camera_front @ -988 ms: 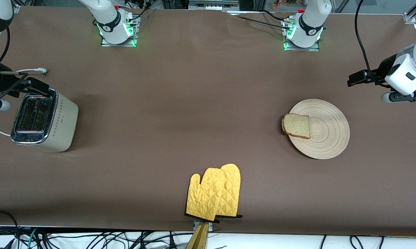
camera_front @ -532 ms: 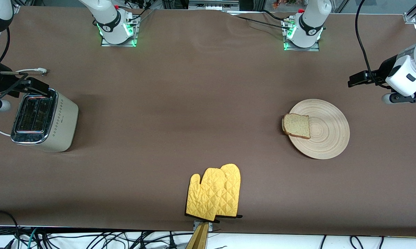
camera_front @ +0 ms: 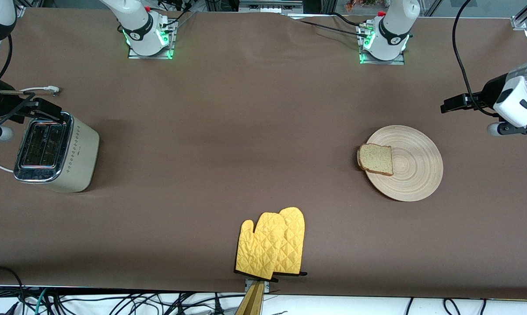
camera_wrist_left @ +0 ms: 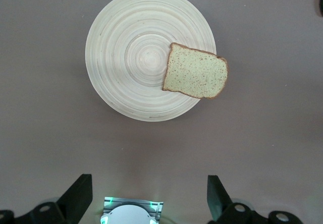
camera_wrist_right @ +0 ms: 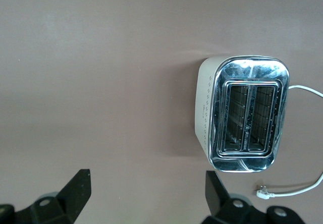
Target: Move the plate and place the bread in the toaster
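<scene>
- Your plate [camera_front: 404, 163] lies flat on the table [camera_front: 254, 131] toward the left arm's end. You can see its ring grooves clearly in the left wrist view [camera_wrist_left: 150, 54].
- The bread [camera_front: 376, 159] rests on the plate, at the rim that faces the right arm's end of the table. One crust edge hangs a little over that rim [camera_wrist_left: 196, 77].
- Your toaster [camera_front: 55, 151] stands upright toward the right arm's end, well apart from the plate. Both slots in its chrome top are empty [camera_wrist_right: 247, 114].
- The toaster's white cord [camera_wrist_right: 298, 183] trails loose on the table, and its plug lies unconnected beside the toaster.
- Your left gripper [camera_wrist_left: 149, 199] hangs in the air over bare table beside the plate, toward the left arm's end. Its fingers [camera_wrist_left: 78, 196] are spread wide and hold nothing.
- Your right gripper [camera_wrist_right: 146, 196] hangs over the table beside the toaster. Its fingers [camera_wrist_right: 75, 191] are also spread wide, with nothing between them.
- A pair of yellow oven mitts [camera_front: 271, 249] lies overlapped at the table edge nearest the front camera, about midway between the plate and the toaster.
</scene>
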`<state>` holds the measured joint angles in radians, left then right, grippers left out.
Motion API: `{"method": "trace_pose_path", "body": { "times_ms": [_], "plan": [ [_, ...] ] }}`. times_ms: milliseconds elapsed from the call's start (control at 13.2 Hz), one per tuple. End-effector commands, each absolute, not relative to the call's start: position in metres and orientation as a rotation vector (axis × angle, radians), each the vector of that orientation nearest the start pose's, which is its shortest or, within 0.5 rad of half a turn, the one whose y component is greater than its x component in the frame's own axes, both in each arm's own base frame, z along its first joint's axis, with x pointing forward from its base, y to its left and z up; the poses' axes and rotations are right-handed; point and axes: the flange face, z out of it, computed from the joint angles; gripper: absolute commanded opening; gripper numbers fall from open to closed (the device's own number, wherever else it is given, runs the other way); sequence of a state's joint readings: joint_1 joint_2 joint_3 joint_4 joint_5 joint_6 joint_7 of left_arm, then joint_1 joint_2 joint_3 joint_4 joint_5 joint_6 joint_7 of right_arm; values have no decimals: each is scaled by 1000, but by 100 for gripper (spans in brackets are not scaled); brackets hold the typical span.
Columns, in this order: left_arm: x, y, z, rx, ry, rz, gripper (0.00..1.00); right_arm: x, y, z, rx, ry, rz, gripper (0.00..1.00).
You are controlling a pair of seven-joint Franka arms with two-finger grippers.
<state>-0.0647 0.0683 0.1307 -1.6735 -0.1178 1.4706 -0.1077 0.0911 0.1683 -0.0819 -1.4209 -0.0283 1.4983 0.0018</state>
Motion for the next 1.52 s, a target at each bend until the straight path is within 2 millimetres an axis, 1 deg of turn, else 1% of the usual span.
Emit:
{"method": "trace_pose_path", "body": {
  "times_ms": [0,228,456,532,608,760,836,988,1064,1216,1292,1444],
  "plan": [
    [557,41,524,-3253,-266,459,100,597,4,595,-3183,-4,153,100],
    [560,82,507,-3342,-222,480,100,597,4,595,-3183,-9,150,100],
    [561,127,480,-3426,-153,504,100,597,4,595,-3183,-11,150,100],
    [561,138,475,-3431,-169,507,100,597,4,595,-3182,-9,153,100],
    [563,145,469,-3441,-181,517,100,597,3,595,-3183,-6,151,100],
    [561,171,451,-3493,-174,527,100,597,4,595,-3182,-9,153,100],
    [559,186,436,-3519,-168,544,100,597,3,595,-3183,-6,153,100],
    [558,206,407,-3575,-181,580,100,597,3,595,-3183,-1,153,100],
    [554,222,392,-3601,-199,594,100,597,3,595,-3181,-6,153,100],
    [548,245,357,-3676,-184,607,100,597,3,595,-3181,-6,153,100],
    [545,257,337,-3712,-181,619,100,597,3,595,-3181,-6,153,100],
    [538,271,301,-3781,-187,638,100,597,3,595,-3181,-6,153,100]
  ]
}}
